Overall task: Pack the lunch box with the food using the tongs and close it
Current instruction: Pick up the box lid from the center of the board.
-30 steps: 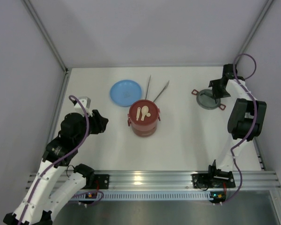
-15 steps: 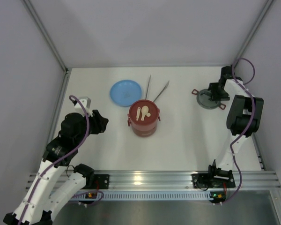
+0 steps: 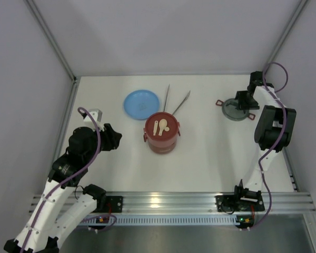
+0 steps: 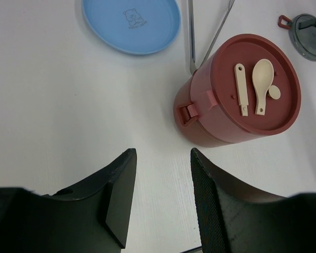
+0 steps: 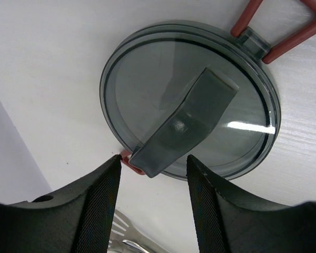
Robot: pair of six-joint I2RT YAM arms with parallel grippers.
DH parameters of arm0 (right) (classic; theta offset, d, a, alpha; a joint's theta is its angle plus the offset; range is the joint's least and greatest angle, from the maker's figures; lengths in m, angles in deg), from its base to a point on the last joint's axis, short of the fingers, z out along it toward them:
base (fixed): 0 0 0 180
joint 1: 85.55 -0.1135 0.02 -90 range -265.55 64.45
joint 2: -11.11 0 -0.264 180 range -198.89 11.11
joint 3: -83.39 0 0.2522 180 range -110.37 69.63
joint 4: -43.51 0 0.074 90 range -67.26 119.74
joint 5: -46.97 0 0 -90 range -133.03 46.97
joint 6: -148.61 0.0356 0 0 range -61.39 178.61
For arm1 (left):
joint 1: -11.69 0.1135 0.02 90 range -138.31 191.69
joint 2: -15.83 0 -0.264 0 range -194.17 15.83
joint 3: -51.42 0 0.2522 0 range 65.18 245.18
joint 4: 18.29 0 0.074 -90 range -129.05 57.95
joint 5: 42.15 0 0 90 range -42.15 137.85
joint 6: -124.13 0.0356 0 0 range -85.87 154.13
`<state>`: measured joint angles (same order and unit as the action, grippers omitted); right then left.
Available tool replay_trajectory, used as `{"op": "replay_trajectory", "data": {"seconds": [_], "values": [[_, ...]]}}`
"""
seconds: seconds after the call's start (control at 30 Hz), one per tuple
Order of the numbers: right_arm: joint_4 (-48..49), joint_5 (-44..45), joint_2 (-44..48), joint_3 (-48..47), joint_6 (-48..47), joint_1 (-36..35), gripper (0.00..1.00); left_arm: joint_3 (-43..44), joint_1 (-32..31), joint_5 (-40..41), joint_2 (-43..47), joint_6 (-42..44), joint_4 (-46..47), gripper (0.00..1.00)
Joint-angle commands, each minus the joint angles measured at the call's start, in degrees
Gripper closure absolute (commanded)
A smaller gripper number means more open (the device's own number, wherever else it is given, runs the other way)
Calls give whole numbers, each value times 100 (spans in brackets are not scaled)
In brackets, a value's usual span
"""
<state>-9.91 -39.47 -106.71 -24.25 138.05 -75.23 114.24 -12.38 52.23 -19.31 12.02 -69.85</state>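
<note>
Right wrist: round smoky translucent plastic lid (image 5: 142,89); red-handled

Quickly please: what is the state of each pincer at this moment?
Left pincer: open, holding nothing.
Right pincer: open, over the grey lid, holding nothing.
</note>
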Motion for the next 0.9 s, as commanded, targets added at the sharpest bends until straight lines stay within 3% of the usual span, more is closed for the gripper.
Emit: {"op": "replay_trajectory", "data": {"seconds": [0.0,0.37,0.43,0.57,0.73,0.87], "values": [[-253,-74,-144,-279,-69,145,48,-37,8,80,7,75,106,50],[-376,-100,-250,-358,-227,145,58,-45,8,133,7,66,98,50],[-358,-135,-224,-341,-271,145,64,-45,8,142,15,49,89,50],[-332,-74,-49,-341,-455,145,86,-46,8,168,-2,40,80,50],[-288,67,425,-332,-850,145,97,-54,-1,168,-2,40,80,50],[-270,-38,698,-297,-1158,145,99,-63,-1,177,-2,31,89,50]]}}
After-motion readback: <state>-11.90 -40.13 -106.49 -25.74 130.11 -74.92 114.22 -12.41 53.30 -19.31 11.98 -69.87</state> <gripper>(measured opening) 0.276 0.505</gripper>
